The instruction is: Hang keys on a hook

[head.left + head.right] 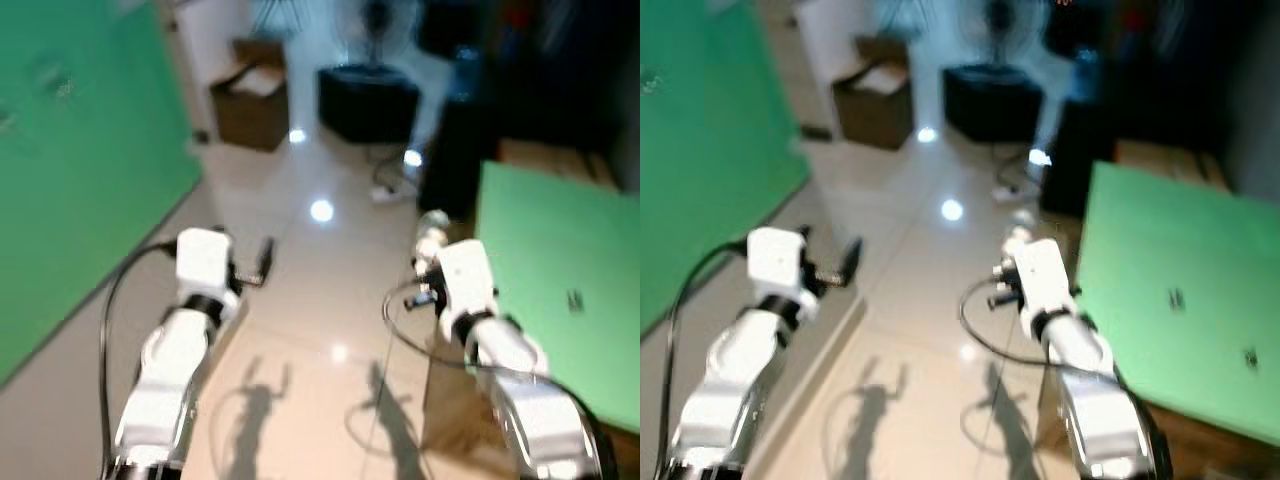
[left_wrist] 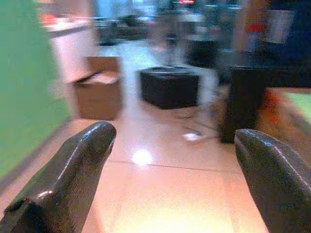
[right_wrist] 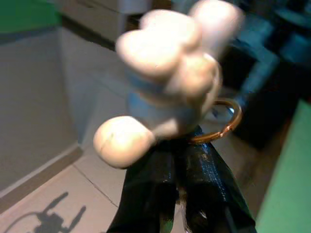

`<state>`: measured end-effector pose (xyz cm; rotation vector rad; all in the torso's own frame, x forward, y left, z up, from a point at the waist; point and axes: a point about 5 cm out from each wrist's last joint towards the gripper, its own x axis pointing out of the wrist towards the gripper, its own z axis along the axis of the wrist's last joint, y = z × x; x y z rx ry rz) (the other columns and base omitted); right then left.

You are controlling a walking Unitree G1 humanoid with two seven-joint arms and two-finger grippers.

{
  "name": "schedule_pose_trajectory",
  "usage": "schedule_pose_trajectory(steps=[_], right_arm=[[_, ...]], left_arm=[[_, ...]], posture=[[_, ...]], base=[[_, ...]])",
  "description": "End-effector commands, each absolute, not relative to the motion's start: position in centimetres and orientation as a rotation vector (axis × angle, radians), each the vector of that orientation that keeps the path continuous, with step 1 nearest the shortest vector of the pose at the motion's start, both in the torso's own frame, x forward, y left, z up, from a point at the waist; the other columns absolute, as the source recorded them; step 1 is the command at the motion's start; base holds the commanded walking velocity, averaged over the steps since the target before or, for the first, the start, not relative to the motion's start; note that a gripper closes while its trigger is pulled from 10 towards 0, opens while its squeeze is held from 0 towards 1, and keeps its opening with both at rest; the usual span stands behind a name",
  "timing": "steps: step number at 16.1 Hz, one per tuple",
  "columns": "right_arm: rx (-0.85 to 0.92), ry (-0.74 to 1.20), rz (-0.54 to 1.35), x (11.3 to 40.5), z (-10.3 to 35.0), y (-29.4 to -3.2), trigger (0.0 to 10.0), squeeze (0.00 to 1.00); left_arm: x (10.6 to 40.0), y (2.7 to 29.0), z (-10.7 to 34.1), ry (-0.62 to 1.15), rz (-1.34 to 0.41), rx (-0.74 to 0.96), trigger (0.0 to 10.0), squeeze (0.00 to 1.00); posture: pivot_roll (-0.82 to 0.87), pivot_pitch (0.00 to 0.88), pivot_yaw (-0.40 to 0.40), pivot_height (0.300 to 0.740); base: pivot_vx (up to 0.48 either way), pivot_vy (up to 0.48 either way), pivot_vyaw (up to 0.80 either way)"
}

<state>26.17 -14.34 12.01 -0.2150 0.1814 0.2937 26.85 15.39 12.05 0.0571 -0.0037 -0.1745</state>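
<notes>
My right gripper (image 3: 182, 145) is shut on a keychain: a cream, rounded figure (image 3: 165, 73) with a brass key ring (image 3: 227, 121) beside it. In the eye views the figure (image 1: 432, 226) sticks up from the right gripper (image 1: 428, 250), held over the floor just left of a green board (image 1: 560, 270). Two small dark fittings (image 1: 1175, 297) sit on that board, too blurred to tell what they are. My left gripper (image 2: 175, 141) stands open with nothing between its fingers, out in front of the left arm (image 1: 265, 258). The frames are blurred.
A green wall panel (image 1: 80, 150) runs along the left. Ahead on the glossy tiled floor stand a cardboard box (image 1: 250, 100), a black block (image 1: 368, 100) and a fan behind it. A cable (image 1: 385, 190) lies on the floor. A brown box (image 1: 450, 400) sits under the green board.
</notes>
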Motion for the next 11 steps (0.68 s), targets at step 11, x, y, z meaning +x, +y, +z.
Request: schedule_pose_trajectory(steps=[11], right_arm=[[-0.108,0.174,0.278,26.9,11.2,-14.6,10.0,0.0]], left_arm=[[27.5,14.4,13.3,-0.058,-0.224,0.118,10.0,0.0]], posture=[[-0.04,0.0,0.008,0.74]], base=[[0.0,0.0,0.8]])
